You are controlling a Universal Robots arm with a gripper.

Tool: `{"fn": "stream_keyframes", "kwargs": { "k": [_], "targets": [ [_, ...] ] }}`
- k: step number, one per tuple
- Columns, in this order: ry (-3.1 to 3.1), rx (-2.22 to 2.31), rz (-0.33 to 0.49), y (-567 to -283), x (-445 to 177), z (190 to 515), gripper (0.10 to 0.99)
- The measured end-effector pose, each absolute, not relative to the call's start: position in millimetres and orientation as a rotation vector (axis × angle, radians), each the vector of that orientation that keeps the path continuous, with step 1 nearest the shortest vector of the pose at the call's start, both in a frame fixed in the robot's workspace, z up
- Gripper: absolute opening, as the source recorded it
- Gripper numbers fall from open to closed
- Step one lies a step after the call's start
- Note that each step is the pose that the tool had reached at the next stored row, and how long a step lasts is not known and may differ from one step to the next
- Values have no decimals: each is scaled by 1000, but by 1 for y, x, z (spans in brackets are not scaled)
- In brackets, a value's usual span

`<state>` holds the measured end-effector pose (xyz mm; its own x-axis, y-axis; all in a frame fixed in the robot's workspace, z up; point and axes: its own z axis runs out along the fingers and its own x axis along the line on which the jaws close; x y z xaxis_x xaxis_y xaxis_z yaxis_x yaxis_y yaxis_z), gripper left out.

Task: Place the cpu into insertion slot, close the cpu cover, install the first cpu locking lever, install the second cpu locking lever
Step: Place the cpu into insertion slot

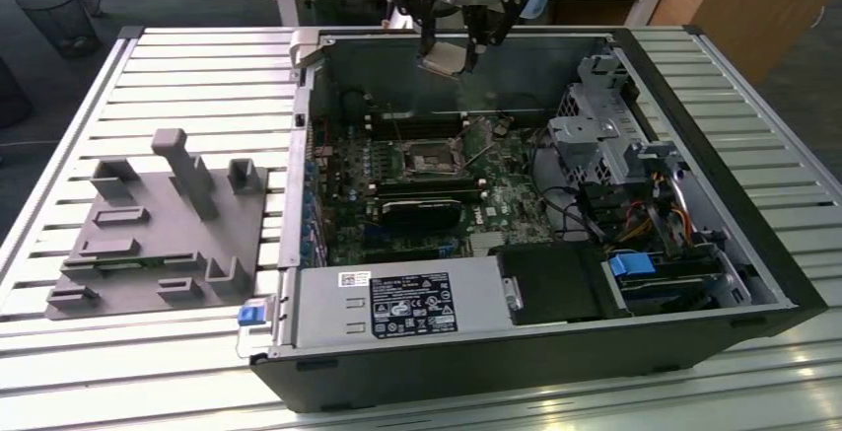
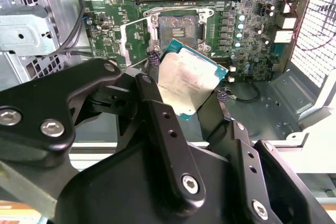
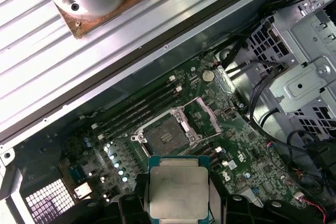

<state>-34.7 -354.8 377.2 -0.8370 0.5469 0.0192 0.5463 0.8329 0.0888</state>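
- While the gripper (image 1: pixel 451 54) hangs over the open computer case (image 1: pixel 736 253) in the exterior view, it pinches the cpu (image 1: pixel 445 59) well above the board.
- Second wrist view: fingers (image 2: pixel 157 119) clamp the tilted cpu; the insertion slot (image 2: pixel 178 27) lies bare, with the cpu cover (image 2: pixel 134 38) swung open beside it.
- First wrist view: the cpu is held apart from the slot.

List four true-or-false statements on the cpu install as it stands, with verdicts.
1. The end effector grips the cpu. True.
2. The cpu sits in the slot. False: the slot is empty, and the cpu is held clear of it.
3. The cover is shut. False: it stands open beside the slot.
4. A grey fixture lies at the exterior view's left of the case. True.
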Motion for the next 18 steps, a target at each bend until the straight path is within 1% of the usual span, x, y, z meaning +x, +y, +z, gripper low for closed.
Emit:
{"fn": "stream_keyframes", "kwargs": {
  "k": [18],
  "targets": [
    [2969, 985, 142, -355, -35, 377, 541]
  ]
}}
